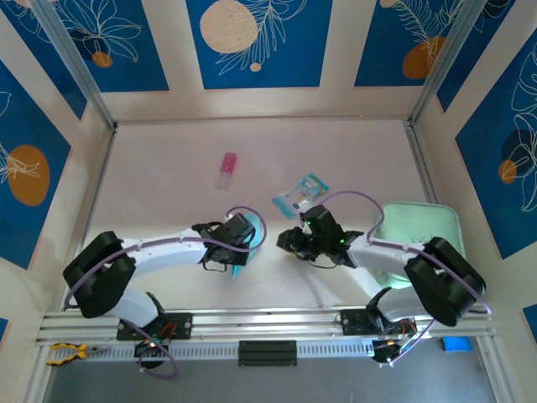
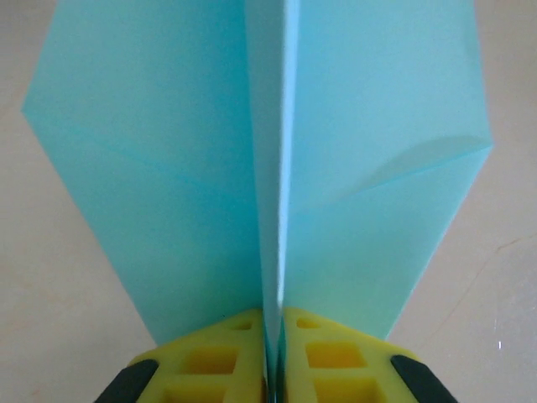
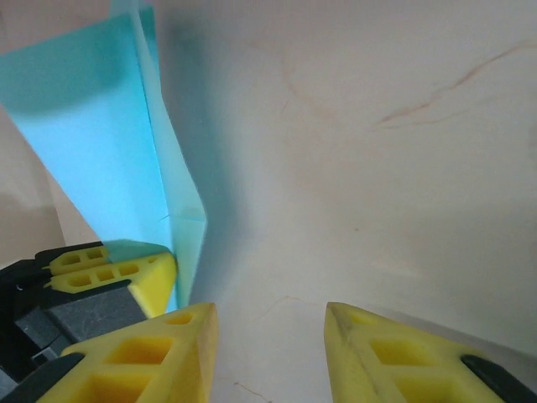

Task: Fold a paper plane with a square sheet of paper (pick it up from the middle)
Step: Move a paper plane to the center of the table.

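Left gripper (image 2: 273, 327): yellow fingers pressed shut on the centre crease of the light-blue paper sheet (image 2: 159, 168), whose flaps spread to either side. The sheet sits over the near part of the table (image 1: 168, 185), between the arms. Right gripper (image 3: 268, 327): jaws apart, empty, just beside the sheet's edge. Farther out: mint-green tray (image 1: 419, 235) at right; teal-and-clear packet (image 1: 300, 195) mid-table; small pink object (image 1: 227, 170) beyond.

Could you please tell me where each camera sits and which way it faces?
Top external: above and behind the left arm and right arm, looking down on the table; both in view.
Left wrist: on its arm, looking along the left claw, shut on the light-blue paper.
Right wrist: looking past the open right claw towards the table.
Shared: both wrist views show the paper.
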